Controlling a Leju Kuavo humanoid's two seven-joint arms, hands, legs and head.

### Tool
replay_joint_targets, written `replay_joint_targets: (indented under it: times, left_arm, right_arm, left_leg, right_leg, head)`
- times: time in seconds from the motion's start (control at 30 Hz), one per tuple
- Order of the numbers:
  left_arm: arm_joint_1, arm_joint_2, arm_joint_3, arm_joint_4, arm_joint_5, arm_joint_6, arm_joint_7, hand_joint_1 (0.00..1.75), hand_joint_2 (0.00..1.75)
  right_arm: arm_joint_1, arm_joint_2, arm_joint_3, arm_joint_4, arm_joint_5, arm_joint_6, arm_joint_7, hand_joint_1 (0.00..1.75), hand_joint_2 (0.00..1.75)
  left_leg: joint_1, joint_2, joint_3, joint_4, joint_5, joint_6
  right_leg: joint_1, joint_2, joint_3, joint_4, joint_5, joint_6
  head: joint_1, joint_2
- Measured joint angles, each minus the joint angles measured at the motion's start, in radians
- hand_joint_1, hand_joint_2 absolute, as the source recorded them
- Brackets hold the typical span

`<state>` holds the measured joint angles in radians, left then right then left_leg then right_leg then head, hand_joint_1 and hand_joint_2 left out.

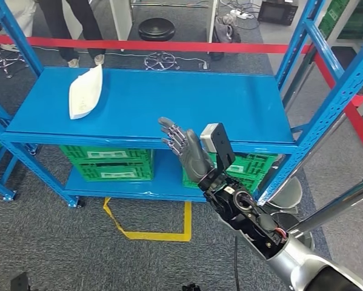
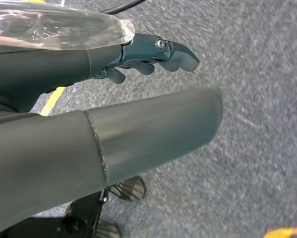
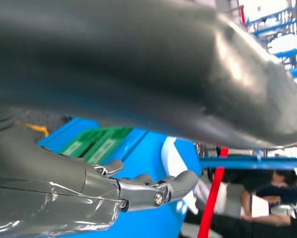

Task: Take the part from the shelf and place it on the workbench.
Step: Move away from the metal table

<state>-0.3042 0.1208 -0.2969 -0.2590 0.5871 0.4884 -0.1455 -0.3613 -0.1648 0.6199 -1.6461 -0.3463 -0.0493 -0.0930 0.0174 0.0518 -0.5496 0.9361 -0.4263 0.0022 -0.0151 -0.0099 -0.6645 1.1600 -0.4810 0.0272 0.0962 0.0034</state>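
Hovering spread and empty over the front edge of the blue shelf (image 1: 179, 103), the right hand (image 1: 183, 147) has the white part (image 1: 85, 92) well off to its left and farther back, long axis running front-to-back.

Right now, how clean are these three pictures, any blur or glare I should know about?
Head view: evenly lit and sharp; the white part and right hand read clearly. Left wrist view: the left hand is sharp, with glare on its plastic cover. Right wrist view: the thumb is blurred and the background past the shelf is overexposed.
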Motion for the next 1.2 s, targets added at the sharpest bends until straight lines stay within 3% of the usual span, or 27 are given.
replay_joint_targets:
  times: [0.07, 0.1, 0.13, 0.2, 0.23, 0.3, 0.37, 0.4, 0.43, 0.47, 0.57, 0.63, 0.77, 1.2]
  left_arm:
    - [0.000, 0.000, -0.001, 0.000, 0.001, -0.002, 0.000, 0.00, 0.00]
    - [0.000, 0.001, -0.001, 0.000, 0.001, -0.003, 0.000, 0.00, 0.00]
    - [0.000, 0.001, -0.001, 0.000, 0.001, -0.003, 0.000, 0.00, 0.00]
    - [-0.002, 0.001, -0.002, 0.000, 0.002, -0.004, 0.000, 0.00, 0.00]
    - [-0.004, 0.001, -0.002, 0.000, 0.002, -0.004, 0.000, 0.00, 0.00]
    - [-0.008, 0.000, -0.004, 0.000, 0.002, -0.004, 0.000, 0.00, 0.00]
    - [-0.007, 0.000, -0.006, 0.000, 0.002, -0.004, 0.000, 0.00, 0.00]
    - [-0.005, 0.000, -0.007, 0.000, 0.003, -0.005, 0.000, 0.00, 0.00]
    - [-0.003, 0.000, -0.007, 0.000, 0.003, -0.006, 0.000, 0.00, 0.00]
    - [-0.002, 0.000, -0.007, 0.000, 0.003, -0.008, 0.001, 0.00, 0.00]
    - [-0.008, 0.000, -0.008, 0.000, 0.004, -0.011, 0.000, 0.00, 0.00]
    - [-0.013, 0.000, -0.008, 0.000, 0.004, -0.011, 0.001, 0.00, 0.00]
    - [-0.013, -0.002, -0.008, 0.000, 0.006, -0.012, 0.001, 0.00, 0.00]
    - [-0.012, -0.003, -0.008, 0.000, 0.014, -0.015, 0.001, 0.00, 0.00]
  right_arm:
    - [-0.006, 0.000, 0.000, 0.000, 0.003, 0.001, 0.002, 0.00, 0.00]
    - [-0.010, 0.000, 0.000, 0.000, 0.004, 0.001, 0.003, 0.00, 0.00]
    - [-0.013, 0.000, 0.000, 0.000, 0.005, 0.001, 0.004, 0.00, 0.00]
    - [-0.015, 0.000, 0.000, 0.000, 0.006, 0.001, 0.008, 0.00, 0.00]
    - [-0.017, 0.000, 0.000, -0.001, 0.007, 0.001, 0.009, 0.00, 0.00]
    - [-0.021, 0.001, 0.000, -0.002, 0.007, 0.001, 0.011, 0.00, 0.00]
    - [-0.024, 0.002, 0.000, -0.002, 0.008, 0.001, 0.013, 0.00, 0.00]
    - [-0.023, 0.003, 0.001, -0.002, 0.010, 0.001, 0.014, 0.00, 0.00]
    - [-0.023, 0.003, 0.001, -0.001, 0.013, 0.001, 0.015, 0.00, 0.00]
    - [-0.023, 0.003, 0.001, -0.001, 0.017, 0.001, 0.016, 0.00, 0.00]
    - [-0.024, 0.003, 0.001, -0.001, 0.024, 0.001, 0.016, 0.00, 0.00]
    - [-0.024, 0.003, 0.001, -0.001, 0.025, 0.000, 0.016, 0.00, 0.00]
    - [-0.024, 0.003, 0.001, -0.001, 0.026, -0.001, 0.016, 0.00, 0.00]
    - [-0.022, 0.003, 0.001, -0.001, 0.028, -0.001, 0.016, 0.00, 0.00]
  left_leg:
    - [-0.002, 0.017, 0.008, 0.002, -0.007, -0.010]
    - [-0.004, 0.025, 0.010, 0.002, -0.009, -0.015]
    - [-0.007, 0.035, 0.010, 0.003, -0.010, -0.020]
    - [-0.008, 0.054, 0.012, 0.003, -0.014, -0.030]
    - [-0.006, 0.047, 0.010, 0.012, -0.022, -0.035]
    - [-0.001, 0.003, -0.023, 0.089, -0.068, -0.043]
    - [-0.001, -0.036, -0.098, 0.235, -0.127, -0.045]
    - [-0.001, -0.042, -0.131, 0.292, -0.141, -0.044]
    - [-0.002, -0.045, -0.150, 0.315, -0.137, -0.042]
    - [-0.002, -0.046, -0.148, 0.296, -0.113, -0.038]
    - [-0.005, -0.052, -0.065, 0.092, -0.007, -0.023]
    - [-0.008, -0.056, -0.033, 0.018, 0.014, -0.018]
    - [-0.010, -0.057, -0.028, 0.010, 0.013, -0.021]
    - [-0.014, -0.058, -0.027, 0.011, 0.008, -0.011]
  right_leg:
    - [0.005, -0.040, 0.070, -0.138, 0.048, -0.003]
    - [0.008, -0.054, 0.090, -0.177, 0.055, -0.008]
    - [0.012, -0.057, 0.097, -0.193, 0.052, -0.013]
    - [0.013, -0.035, 0.099, -0.197, 0.054, -0.026]
    - [0.011, -0.023, 0.099, -0.200, 0.056, -0.031]
    - [0.008, -0.006, 0.102, -0.204, 0.060, -0.042]
    - [0.009, 0.009, 0.102, -0.204, 0.060, -0.049]
    - [0.011, 0.017, 0.102, -0.204, 0.060, -0.051]
    - [0.012, 0.025, 0.102, -0.204, 0.060, -0.052]
    - [0.013, 0.032, 0.103, -0.204, 0.060, -0.052]
    - [0.017, 0.047, 0.105, -0.202, 0.058, -0.049]
    - [0.022, 0.051, 0.103, -0.199, 0.054, -0.043]
    - [0.023, 0.048, 0.106, -0.200, 0.045, -0.055]
    - [0.017, 0.045, 0.113, -0.210, 0.047, -0.035]
  head:
    - [0.005, 0.000]
    - [0.006, 0.000]
    - [0.004, 0.000]
    - [-0.002, 0.000]
    - [-0.005, 0.000]
    - [-0.011, 0.000]
    - [-0.016, 0.000]
    - [-0.017, 0.000]
    - [-0.018, 0.000]
    - [-0.018, 0.000]
    - [-0.020, 0.000]
    - [-0.019, 0.000]
    - [-0.017, 0.000]
    - [-0.017, 0.000]
